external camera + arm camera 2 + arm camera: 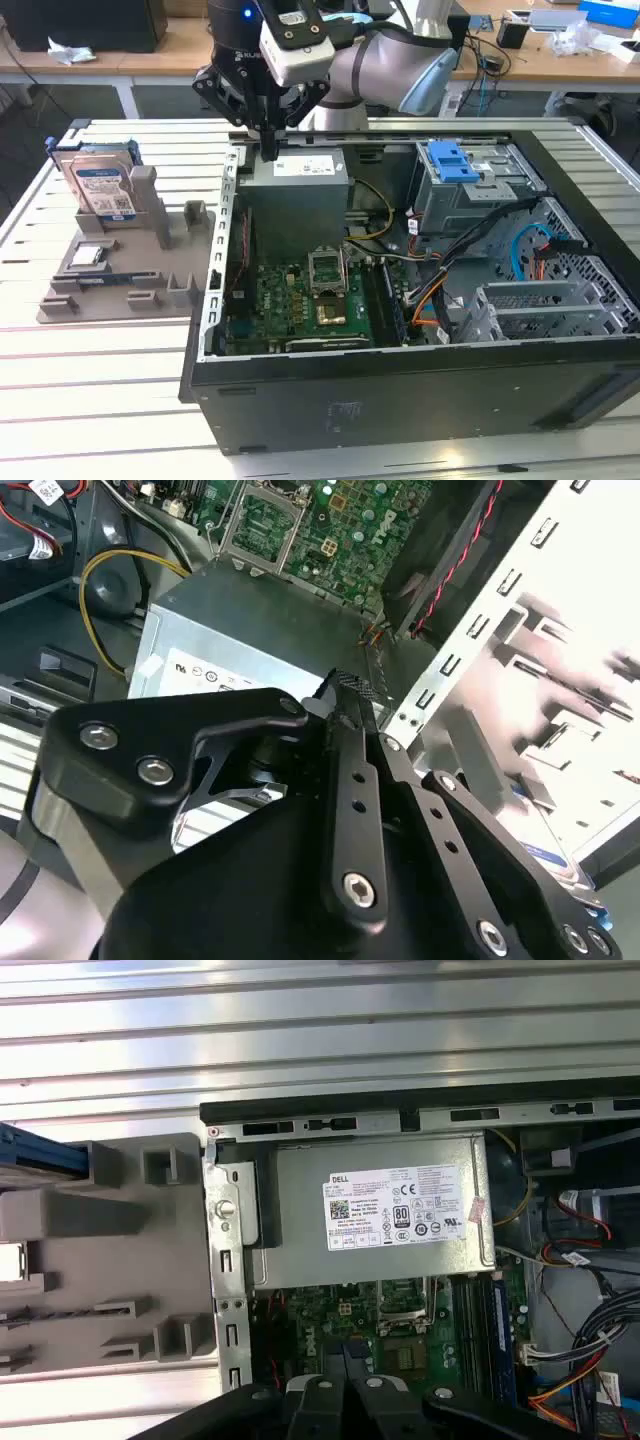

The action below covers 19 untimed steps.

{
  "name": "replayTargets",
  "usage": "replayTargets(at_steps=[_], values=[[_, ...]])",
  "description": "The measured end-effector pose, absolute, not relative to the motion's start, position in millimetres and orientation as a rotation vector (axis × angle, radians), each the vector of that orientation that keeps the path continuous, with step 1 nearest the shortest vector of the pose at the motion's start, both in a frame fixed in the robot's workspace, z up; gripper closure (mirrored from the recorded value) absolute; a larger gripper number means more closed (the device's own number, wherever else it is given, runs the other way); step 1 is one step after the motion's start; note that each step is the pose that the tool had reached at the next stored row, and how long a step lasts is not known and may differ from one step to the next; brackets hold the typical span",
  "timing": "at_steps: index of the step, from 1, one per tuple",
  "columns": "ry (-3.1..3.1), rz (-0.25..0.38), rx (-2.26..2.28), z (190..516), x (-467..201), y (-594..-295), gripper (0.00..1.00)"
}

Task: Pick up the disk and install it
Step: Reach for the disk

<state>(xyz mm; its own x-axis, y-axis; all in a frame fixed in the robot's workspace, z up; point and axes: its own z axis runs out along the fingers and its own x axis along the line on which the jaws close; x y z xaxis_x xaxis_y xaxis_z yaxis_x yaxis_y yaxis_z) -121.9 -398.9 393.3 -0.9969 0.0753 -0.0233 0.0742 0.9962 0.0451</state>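
Lift the claw (pixel 270 148), pressed together and empty above the power supply (pixel 297 178), clear of the case (pixel 400 400), then spread it wide and square over the disk (pixel 100 182) standing upright in the grey holder (pixel 130 275) at the exterior view's left.

The disk (pixel 100 182) is a flat silver box. It has a white and blue sticker on its face and a blue plastic frame round its edges. It stands almost straight up on one thin side, in a slot of a grey holder (pixel 100 285). It is well apart from the fingers (pixel 269 140) of the gripper (pixel 270 153), off to the exterior view's left of them. In the first wrist view its blue top edge (pixel 40 1156) shows.
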Motion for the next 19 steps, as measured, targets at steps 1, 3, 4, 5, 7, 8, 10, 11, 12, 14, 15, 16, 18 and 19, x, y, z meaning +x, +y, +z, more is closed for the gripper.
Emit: replayTargets(at_steps=[1,3,4,5,7,8,10,11,12,14,15,16,18,19], values=[[3.114,0.069,0.117,393.2,-124.7,-398.9,0.89],[3.114,0.069,0.117,393.3,-127.5,-398.9,0.89],[3.114,0.069,0.117,393.3,-130.0,-398.9,0.89],[3.114,0.069,0.117,393.3,-131.3,-398.8,0.89],[3.114,0.069,0.117,393.3,-134.3,-398.9,0.89],[3.114,0.069,0.117,393.2,-136.0,-398.8,0.89],[3.114,0.069,0.117,393.3,-139.4,-398.9,0.89],[3.114,0.069,0.117,393.3,-143.3,-398.8,0.89],[3.114,0.069,0.117,393.3,-149.0,-398.8,0.89],[3.114,0.069,0.117,393.3,-157.9,-398.9,0.89],[3.114,0.069,0.117,393.3,-165.4,-398.8,0.89],[3.114,0.069,0.117,393.3,-167.7,-398.9,0.89],[3.114,0.069,0.116,393.3,-172.5,-398.9,0.89],[3.114,0.069,0.117,393.3,-174.5,-398.9,0.89]])
